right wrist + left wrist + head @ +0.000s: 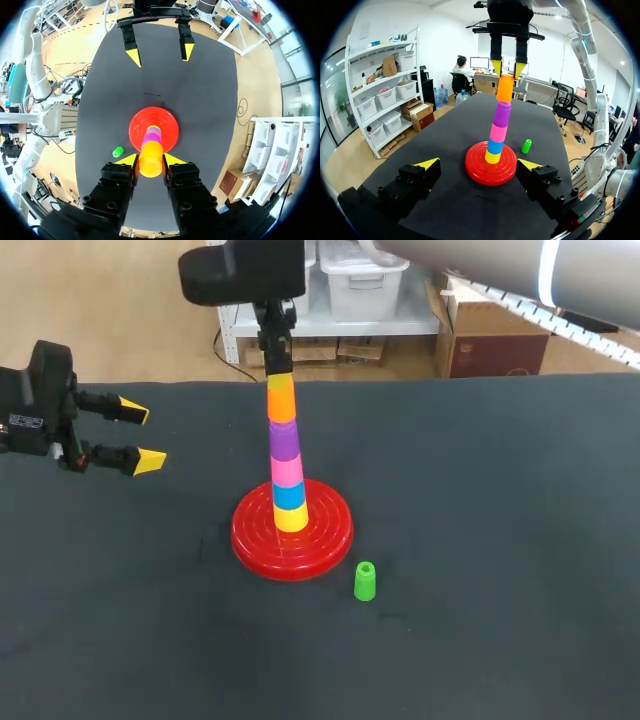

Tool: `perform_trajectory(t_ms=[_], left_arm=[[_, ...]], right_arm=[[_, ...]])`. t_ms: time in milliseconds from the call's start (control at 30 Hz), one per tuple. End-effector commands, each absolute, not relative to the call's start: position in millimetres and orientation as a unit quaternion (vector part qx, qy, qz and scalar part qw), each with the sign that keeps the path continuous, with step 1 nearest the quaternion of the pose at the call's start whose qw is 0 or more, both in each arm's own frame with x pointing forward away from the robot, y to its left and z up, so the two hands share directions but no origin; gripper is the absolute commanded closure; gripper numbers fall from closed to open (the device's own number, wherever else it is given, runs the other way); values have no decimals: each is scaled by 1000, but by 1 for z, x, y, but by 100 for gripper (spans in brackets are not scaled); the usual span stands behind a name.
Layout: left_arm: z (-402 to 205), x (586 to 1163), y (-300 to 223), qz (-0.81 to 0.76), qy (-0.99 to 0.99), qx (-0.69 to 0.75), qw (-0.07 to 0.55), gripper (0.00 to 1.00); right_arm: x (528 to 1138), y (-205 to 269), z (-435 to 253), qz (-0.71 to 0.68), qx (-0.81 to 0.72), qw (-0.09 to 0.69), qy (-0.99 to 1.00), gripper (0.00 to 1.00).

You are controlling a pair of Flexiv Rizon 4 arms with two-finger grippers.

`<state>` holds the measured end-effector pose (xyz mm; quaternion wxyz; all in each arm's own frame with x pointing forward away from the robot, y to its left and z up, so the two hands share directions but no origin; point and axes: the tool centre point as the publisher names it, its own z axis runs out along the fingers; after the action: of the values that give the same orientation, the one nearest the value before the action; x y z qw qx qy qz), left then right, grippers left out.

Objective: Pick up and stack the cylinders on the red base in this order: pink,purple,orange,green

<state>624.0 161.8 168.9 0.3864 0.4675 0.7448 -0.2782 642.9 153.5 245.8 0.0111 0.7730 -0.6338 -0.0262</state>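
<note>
1. Head view: a round, ribbed red plastic base lies on the black cloth surface. Stacked on the red base's middle, from the bottom up, are a yellow plastic cylinder, a blue plastic cylinder, a pink plastic cylinder, a purple plastic cylinder and an orange plastic cylinder. The right gripper hangs straight above the red base, at the orange cylinder's top; I cannot tell whether its jaws clamp it. A small green plastic cylinder stands upright just beside the red base, apart from its rim. The left gripper hovers well apart from the red base, jaws apart and empty.
2. Left wrist view: the left gripper's jaws stand wide apart, with the red base ahead of them.
3. Right wrist view: directly over the red base, the orange cylinder sits closely between the right gripper's jaws; contact is unclear.
</note>
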Motion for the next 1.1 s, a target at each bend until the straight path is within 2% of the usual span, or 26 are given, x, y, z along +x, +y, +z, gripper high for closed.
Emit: perform_trajectory(t_ms=[33,867,1067,1100], left_arm=[[167,626,163,-279,743,469,387,0],[167,626,163,-279,743,469,387,0],[167,626,163,-279,743,469,387,0],[167,626,163,-279,743,469,387,0]], right_arm=[[643,153,242,-27,773,12,-634,100],[649,155,205,-51,761,41,-645,100],[645,152,210,-55,758,22,-650,100],[644,151,214,-58,759,16,-649,67]])
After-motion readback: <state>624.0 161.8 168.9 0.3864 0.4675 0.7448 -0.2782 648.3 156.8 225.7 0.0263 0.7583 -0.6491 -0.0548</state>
